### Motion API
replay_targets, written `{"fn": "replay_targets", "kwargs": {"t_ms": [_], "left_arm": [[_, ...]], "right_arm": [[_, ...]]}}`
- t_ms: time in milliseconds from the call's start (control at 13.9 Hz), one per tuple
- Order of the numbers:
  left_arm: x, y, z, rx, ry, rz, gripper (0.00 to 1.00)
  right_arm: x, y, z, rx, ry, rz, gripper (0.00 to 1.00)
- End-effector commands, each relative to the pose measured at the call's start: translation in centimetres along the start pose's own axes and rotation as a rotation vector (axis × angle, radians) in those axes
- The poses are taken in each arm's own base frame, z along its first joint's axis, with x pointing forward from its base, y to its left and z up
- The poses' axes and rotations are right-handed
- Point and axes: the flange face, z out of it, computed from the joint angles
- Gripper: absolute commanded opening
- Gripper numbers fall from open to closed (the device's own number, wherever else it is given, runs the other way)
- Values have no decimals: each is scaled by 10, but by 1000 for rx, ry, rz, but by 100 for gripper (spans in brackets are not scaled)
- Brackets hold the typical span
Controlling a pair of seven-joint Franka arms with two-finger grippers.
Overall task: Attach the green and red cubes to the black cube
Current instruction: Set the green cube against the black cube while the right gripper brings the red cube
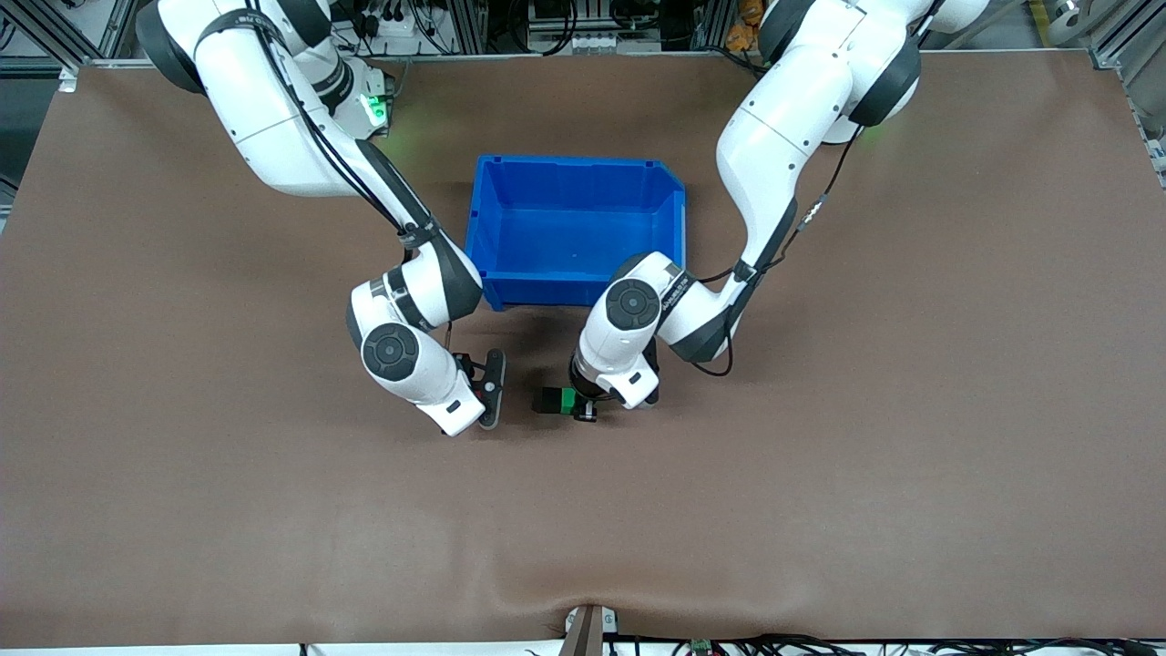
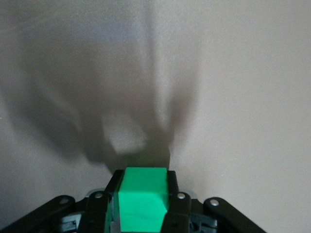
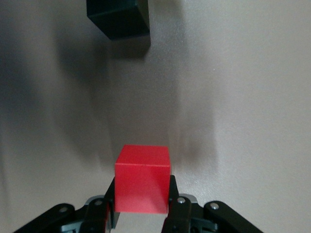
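My left gripper (image 1: 572, 404) is shut on the green cube (image 1: 567, 399), low over the table near the blue bin's front. In the left wrist view the green cube (image 2: 143, 201) fills the gap between the gripper's (image 2: 143, 187) fingers. The black cube (image 1: 549, 401) is right beside the green cube, on the side toward the right arm, and seems to touch it. My right gripper (image 1: 492, 390) is shut on the red cube (image 3: 142, 179), a short way from the black cube (image 3: 119, 19), with bare table between them. The red cube is hidden in the front view.
The blue bin (image 1: 669, 196) stands farther from the front camera than both grippers, with nothing in it. Brown table surface (image 1: 820, 474) lies open on all sides of the cubes.
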Motion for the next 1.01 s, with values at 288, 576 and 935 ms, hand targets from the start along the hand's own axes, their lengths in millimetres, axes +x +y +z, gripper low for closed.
{"fn": "replay_targets", "kwargs": {"t_ms": [288, 576, 935], "left_arm": [[-6, -2, 2, 0, -2, -22, 0], [-4, -3, 5, 6, 15, -16, 0], [-10, 1, -28, 32, 54, 15, 100]], "right_arm": [[38, 0, -2, -17, 34, 39, 0], [42, -2, -1, -21, 41, 44, 0], [57, -8, 9, -55, 68, 45, 0]]}}
